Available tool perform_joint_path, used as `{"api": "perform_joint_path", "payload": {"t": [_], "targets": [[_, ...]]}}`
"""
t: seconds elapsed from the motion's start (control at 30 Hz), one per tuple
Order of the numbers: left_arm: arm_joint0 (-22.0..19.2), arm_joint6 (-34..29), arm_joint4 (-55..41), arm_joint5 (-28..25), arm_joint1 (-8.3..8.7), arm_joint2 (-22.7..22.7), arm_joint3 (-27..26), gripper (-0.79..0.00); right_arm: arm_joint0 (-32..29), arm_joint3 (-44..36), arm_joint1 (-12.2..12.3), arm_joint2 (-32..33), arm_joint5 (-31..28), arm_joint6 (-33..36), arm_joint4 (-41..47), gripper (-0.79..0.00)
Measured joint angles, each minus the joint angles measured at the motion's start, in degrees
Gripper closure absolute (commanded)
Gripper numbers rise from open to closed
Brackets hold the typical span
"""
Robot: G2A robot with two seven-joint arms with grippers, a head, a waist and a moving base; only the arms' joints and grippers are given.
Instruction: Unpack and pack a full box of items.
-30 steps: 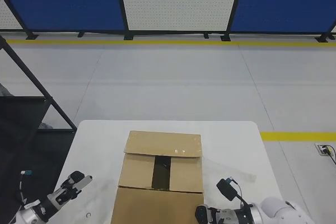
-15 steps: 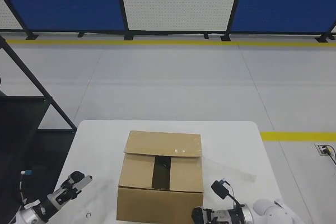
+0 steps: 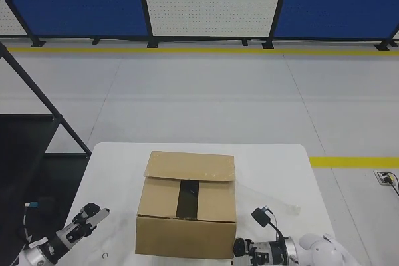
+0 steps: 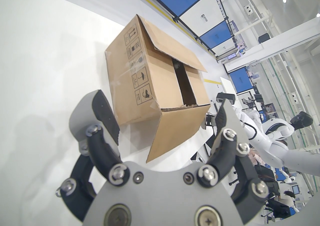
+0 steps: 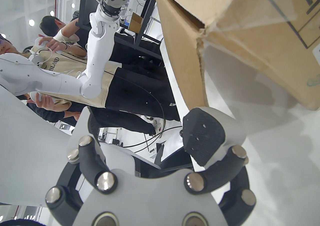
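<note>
Cardboard near flap [image 4: 175, 129] of the box [image 3: 161, 198]: swung out and down off the box's near edge, not folded shut. Right gripper [image 5: 142, 116] at the box's near right corner, fingers spread wide, nothing held. Flap's torn corner just above one pad [image 5: 202, 134]; contact not certain. Left gripper [image 4: 162, 101] off the box's left side, well apart, also spread wide and empty, facing the box's left wall. So right arm clearly the nearer one to that flap.

Flap's free edge along the box's near side, left to right, hinge line the same way. Judgement: early unpacking stage; next move probably a pinch or nudge on the flap at the right corner, working away from the box. Risk: box sliding on the white table [image 3: 113, 173] instead of the flap hinging.

Box itself upright, mid-table. On the box top: two side flaps folded in, dark slot [image 3: 188, 199] between them running near to far; contents not readable through it. Far flap [image 3: 189, 166] at the box's far edge, tilted partway over the top.
</note>
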Motion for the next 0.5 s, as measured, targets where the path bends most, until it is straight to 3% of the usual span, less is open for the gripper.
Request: {"api": "perform_joint_path", "payload": {"t": [0.3, 0.5], "targets": [[0.00, 0.00, 0.00, 0.00, 0.00, 0.00, 0.00, -0.785, -3.24, -5.82, 2.40, 7.30, -1.70, 2.35, 0.34, -0.785], [0.00, 0.00, 0.00, 0.00, 0.00, 0.00, 0.00, -0.785, -5.87, -13.89, 3.90, 14.54, 2.45, 0.19, -0.61, -0.785]]}}
